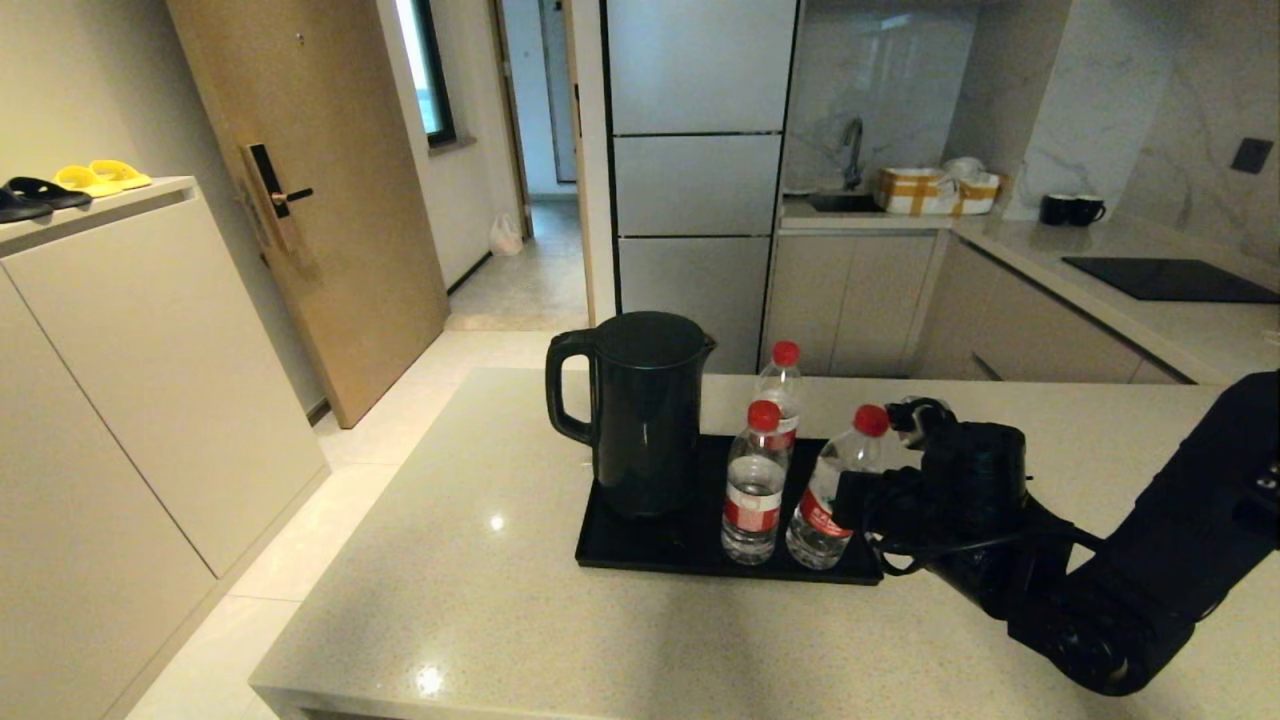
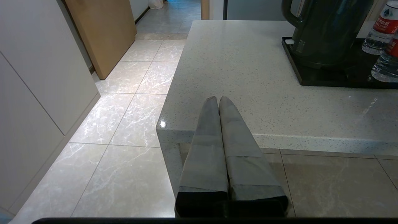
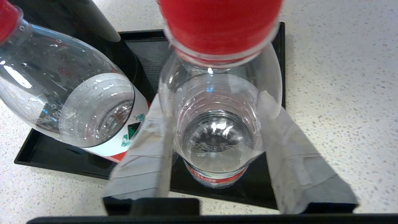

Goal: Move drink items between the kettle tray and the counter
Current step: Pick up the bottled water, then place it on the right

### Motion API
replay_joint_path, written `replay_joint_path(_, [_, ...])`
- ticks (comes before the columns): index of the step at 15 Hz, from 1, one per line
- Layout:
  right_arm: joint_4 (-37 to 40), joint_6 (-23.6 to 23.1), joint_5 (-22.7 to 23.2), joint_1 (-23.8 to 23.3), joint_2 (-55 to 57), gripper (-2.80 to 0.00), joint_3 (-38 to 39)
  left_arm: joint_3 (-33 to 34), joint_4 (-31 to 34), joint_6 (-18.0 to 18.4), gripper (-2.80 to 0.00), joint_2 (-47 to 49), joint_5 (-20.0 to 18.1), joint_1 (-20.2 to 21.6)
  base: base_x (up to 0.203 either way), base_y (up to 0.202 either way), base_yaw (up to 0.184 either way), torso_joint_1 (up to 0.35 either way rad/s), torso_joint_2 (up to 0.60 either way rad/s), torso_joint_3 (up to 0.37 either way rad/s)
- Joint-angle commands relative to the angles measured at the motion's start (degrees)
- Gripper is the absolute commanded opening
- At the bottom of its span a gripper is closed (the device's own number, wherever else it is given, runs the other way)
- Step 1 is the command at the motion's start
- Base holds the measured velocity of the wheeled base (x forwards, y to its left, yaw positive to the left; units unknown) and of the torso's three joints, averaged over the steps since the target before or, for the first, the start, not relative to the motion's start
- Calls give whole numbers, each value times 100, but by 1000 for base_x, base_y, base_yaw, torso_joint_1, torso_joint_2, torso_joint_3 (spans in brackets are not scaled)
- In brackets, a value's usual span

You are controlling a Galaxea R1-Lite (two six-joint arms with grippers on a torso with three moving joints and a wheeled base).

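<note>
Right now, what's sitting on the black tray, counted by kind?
Water bottles with red caps: 3, near-left, near-right, leaning between the right gripper's fingers, and rear
Black kettle: 1
Total on the kettle tray: 4

Kettle (image 2: 326,31) top in full view; right arm hides tray (image 1: 640,545) corner
</note>
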Motion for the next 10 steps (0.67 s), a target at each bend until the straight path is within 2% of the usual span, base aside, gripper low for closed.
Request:
replay_joint_path(1, [-24,15,-5,-3,-70,-280,21,3,0,-1,-280,-3,2,-2,0,0,0,0,0,0])
replay_joint_path(4, [47,15,-38,-3,-435,-280,142,-4,0,4,-280,-2,2,-2,0,0,0,0,0,0])
replay_joint_path(6, [469,-6,-128,-102,-921,-280,137,-2,0,-5,-280,-5,2,-2,0,0,0,0,0,0])
replay_joint_path(10, [1765,-327,-265,-1160,-1703,-280,-234,-4,0,0,-280,-8,2,-2,0,0,0,0,0,0])
